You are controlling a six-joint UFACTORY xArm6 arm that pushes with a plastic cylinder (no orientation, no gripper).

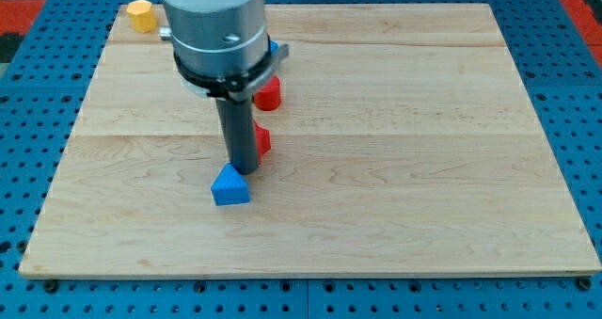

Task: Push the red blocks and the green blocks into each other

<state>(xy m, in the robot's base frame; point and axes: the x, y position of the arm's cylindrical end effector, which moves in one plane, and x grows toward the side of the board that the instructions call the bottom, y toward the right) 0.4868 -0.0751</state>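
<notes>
Camera view: my tip (244, 168), bare, holding nothing, rests just above the blue block (230, 186), a red block (262, 140) right beside it; no green blocks visible.

two red blocks (269, 95) (262, 140), mid-board, apart
</notes>
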